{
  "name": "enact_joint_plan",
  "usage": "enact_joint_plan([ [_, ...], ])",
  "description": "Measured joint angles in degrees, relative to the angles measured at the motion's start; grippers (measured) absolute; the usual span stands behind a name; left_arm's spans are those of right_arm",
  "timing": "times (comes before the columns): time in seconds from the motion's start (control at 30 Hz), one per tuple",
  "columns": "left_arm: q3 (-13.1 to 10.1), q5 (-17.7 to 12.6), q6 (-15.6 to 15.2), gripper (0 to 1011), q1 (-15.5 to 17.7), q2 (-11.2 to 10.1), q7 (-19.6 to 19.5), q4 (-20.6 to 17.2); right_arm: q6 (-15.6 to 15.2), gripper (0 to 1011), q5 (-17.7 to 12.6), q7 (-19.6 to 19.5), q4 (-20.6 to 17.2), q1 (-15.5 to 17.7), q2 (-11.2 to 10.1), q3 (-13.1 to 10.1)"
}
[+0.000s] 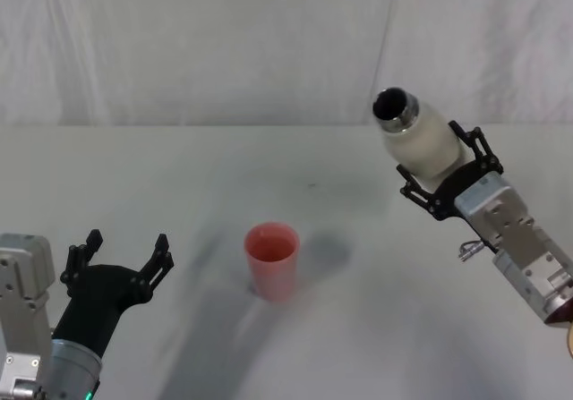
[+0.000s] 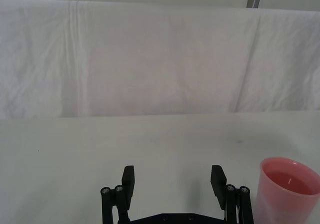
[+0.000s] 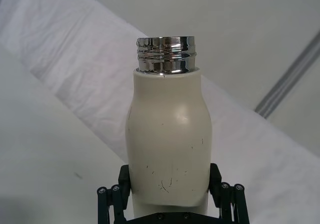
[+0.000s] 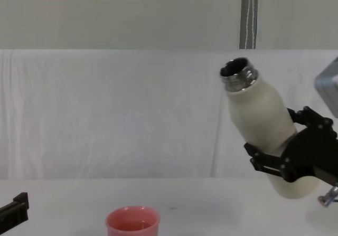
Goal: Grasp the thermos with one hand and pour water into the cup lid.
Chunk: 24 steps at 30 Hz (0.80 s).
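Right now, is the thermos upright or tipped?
Tipped, but only partly: the thermos, held off the table by the right gripper, leans its open steel neck toward the pink cup lid. No water is visibly pouring.

The cup lid [image 1: 271, 259] stands on the table [image 1: 179, 176] near its middle. My left gripper [image 1: 124, 259] sits to its left, near the table's front edge. My right gripper [image 1: 448, 172] holds the thermos [image 1: 419, 137] above the table's right side, neck tilted toward the cup lid.
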<state>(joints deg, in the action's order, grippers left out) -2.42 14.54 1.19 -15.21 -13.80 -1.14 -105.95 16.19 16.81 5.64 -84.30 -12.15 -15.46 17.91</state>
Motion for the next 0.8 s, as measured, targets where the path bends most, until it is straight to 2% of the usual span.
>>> enact_joint_plan([
  [0.37,0.0,0.0,0.0,1001,0.0,0.0,0.0,0.0,0.2,950,-3.2,0.0,-0.6,2.4,1.3,-3.2],
  [0.53,0.0,0.0,0.0,1001,0.0,0.0,0.0,0.0,0.4,950,-6.3,0.3,-0.7,3.9,2.7,-5.3],
  [0.8,0.0,0.0,0.0,1001,0.0,0.0,0.0,0.0,0.8,950,-10.0,1.8,-0.4,5.2,4.1,-7.0],
])
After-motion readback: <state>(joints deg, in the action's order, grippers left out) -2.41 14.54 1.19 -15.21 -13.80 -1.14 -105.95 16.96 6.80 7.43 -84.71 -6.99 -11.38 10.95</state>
